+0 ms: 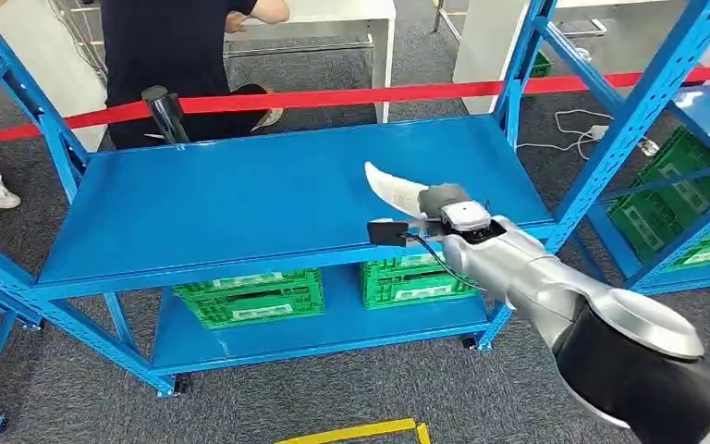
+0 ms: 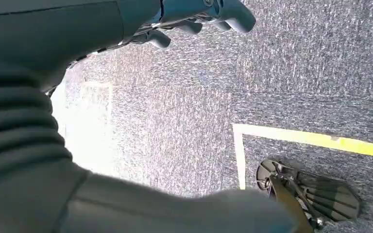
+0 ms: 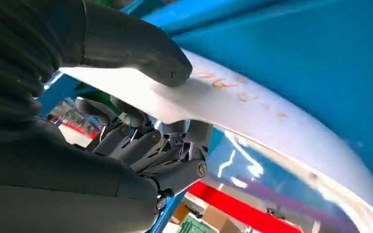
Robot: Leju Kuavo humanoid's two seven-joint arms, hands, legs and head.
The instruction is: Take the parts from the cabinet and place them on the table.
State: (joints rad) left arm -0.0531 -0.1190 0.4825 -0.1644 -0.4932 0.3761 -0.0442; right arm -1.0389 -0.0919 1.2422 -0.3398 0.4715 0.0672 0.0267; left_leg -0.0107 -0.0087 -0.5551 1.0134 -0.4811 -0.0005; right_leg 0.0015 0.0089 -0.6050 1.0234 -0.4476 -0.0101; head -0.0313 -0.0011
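A white curved part (image 1: 393, 190) hangs just above the front right of the blue rack's top shelf (image 1: 240, 203). My right hand (image 1: 444, 208) holds it by its near end. In the right wrist view the thumb (image 3: 126, 43) presses on top of the white part (image 3: 252, 111) and the darker fingers (image 3: 145, 141) curl beneath it. A black cylinder part (image 1: 165, 113) stands at the shelf's back left corner. My left hand (image 2: 194, 14) hangs over grey carpet, fingers loosely apart with nothing in them.
Two green crates (image 1: 254, 296) sit on the rack's lower shelf. A red tape (image 1: 379, 94) runs across behind the rack, and a person in black (image 1: 176, 55) crouches there. Another blue rack with green crates (image 1: 675, 194) stands to the right. A yellow floor line (image 2: 311, 138) marks the carpet.
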